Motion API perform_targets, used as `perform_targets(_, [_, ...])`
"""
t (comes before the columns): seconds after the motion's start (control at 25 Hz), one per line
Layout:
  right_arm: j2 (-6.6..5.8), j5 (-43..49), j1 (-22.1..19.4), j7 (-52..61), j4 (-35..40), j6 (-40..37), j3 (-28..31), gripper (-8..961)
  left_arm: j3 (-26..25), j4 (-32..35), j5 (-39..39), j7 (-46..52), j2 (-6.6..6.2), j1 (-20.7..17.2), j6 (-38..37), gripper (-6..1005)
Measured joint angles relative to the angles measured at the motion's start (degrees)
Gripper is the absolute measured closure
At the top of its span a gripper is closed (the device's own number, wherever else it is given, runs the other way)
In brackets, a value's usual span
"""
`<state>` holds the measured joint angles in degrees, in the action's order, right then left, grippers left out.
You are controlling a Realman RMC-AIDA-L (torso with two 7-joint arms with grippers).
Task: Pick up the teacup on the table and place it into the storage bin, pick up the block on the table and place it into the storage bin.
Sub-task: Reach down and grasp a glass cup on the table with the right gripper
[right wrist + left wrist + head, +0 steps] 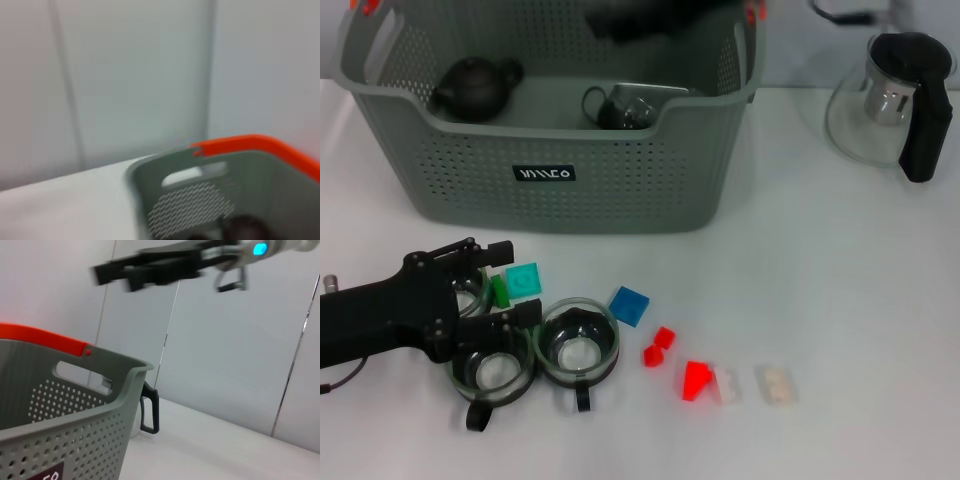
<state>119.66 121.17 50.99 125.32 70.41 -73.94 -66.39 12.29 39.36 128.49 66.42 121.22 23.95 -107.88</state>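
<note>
The grey-green storage bin [555,185] stands at the back of the table and holds a black teapot [475,88] and a glass teacup [625,105]. Three more glass teacups sit at the front left: one [468,290] partly under my left arm, one [492,370] in front of it and one [578,345] to its right. My left gripper [505,283] is low over the table and open, its fingers above a small green block [500,291] beside the first cup. A teal block [526,280] lies just past it. My right gripper [640,15] hovers above the bin.
A blue block [629,304], red blocks [660,345] [697,380] and pale blocks [777,385] lie scattered at front centre. A glass pot with a black handle [892,100] stands at the back right. In the left wrist view the bin's rim [100,365] fills the foreground.
</note>
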Motion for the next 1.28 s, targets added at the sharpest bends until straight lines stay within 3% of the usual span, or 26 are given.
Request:
perform_targets(0.12, [-0.46, -1.7, -5.1, 0.2, 7.3, -10.6, 2.2, 196, 0.2, 0.0, 0.1, 0.0, -0.01, 0.0, 0.2, 125])
perform_targets(0.24, [-1.01, -3.2, -8.2, -2.0, 9.7, -19.5, 5.0, 205, 0.8, 0.2, 0.6, -0.4, -0.07, -0.2, -0.4, 125])
perform_targets(0.36, [-1.23, -3.3, -9.8, -4.7, 9.6, -23.0, 5.7, 207, 1.9, 0.9, 1.7, -2.3, -0.13, -0.8, -2.6, 126])
perform_targets(0.52, [-0.29, 0.4, -10.7, -8.8, 9.4, -25.3, 2.1, 204, 2.0, 2.5, 3.2, -3.3, -0.16, -1.2, -3.8, 127])
perform_targets(0.64, [0.52, 4.4, -10.4, -10.7, 9.0, -24.9, -4.6, 204, 1.6, 4.4, 3.5, -3.1, -0.61, -1.7, -4.0, 127])
perform_targets(0.8, [0.63, 6.0, -9.1, -10.7, 6.9, -21.3, -13.4, 204, 1.3, 6.3, 3.6, -2.6, -0.91, -2.3, -4.0, 127])
perform_targets(1.28, [1.22, 7.4, 0.9, -12.5, -4.6, -7.7, -35.4, 204, 0.1, 5.8, 3.6, -2.3, -0.43, -3.0, -3.3, 126])
